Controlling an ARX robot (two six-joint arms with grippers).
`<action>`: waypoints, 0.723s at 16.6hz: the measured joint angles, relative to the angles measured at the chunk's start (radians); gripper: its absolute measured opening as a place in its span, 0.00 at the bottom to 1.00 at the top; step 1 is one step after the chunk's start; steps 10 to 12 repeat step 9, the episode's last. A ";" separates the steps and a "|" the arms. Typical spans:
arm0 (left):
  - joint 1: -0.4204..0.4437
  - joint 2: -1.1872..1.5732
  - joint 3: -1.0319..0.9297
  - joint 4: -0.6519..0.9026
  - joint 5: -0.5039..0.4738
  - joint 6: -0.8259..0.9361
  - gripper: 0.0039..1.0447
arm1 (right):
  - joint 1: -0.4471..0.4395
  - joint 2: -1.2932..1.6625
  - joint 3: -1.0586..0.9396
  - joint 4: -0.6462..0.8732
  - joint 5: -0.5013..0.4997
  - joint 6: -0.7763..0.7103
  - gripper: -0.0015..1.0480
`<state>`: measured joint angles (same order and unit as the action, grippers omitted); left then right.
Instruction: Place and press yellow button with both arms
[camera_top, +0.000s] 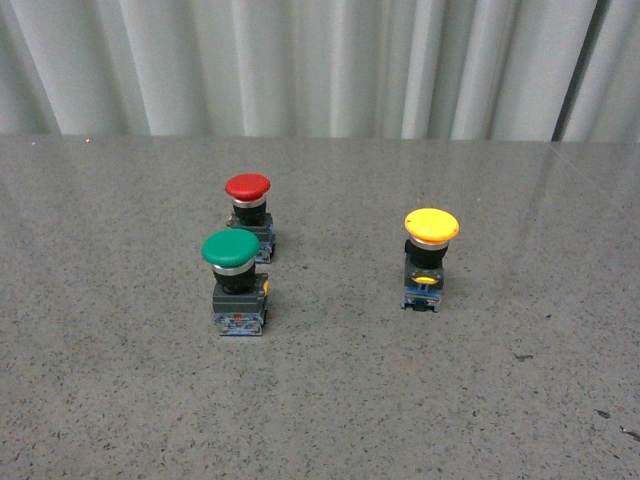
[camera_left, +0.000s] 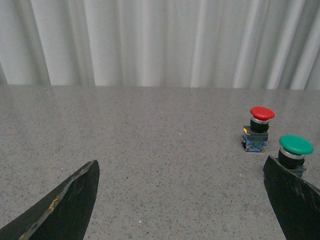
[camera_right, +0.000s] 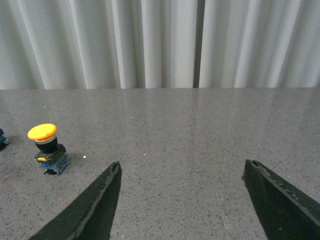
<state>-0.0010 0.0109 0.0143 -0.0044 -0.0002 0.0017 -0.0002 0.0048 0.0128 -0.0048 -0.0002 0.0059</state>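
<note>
The yellow button (camera_top: 431, 255) stands upright on the grey table, right of centre in the front view, with a yellow mushroom cap, black body and blue-grey base. It also shows in the right wrist view (camera_right: 46, 146), off to one side of my right gripper (camera_right: 182, 172), which is open and empty above bare table. My left gripper (camera_left: 181, 167) is open and empty; the yellow button is out of its view. Neither arm shows in the front view.
A green-capped button (camera_top: 235, 280) and a red-capped button (camera_top: 249, 213) stand left of centre, the red one farther back. In the left wrist view the green button (camera_left: 295, 151) is partly behind one finger (camera_left: 295, 200), the red button (camera_left: 260, 127) beyond it. White curtains hang behind the table.
</note>
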 joint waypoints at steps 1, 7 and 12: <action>0.000 0.000 0.000 0.000 0.000 0.000 0.94 | 0.000 0.000 0.000 0.000 0.000 0.000 0.79; 0.000 0.000 0.000 0.000 0.000 0.000 0.94 | 0.000 0.000 0.000 0.000 0.000 0.000 0.94; 0.000 0.000 0.000 0.000 0.000 0.000 0.94 | 0.000 0.000 0.000 0.000 0.000 0.000 0.94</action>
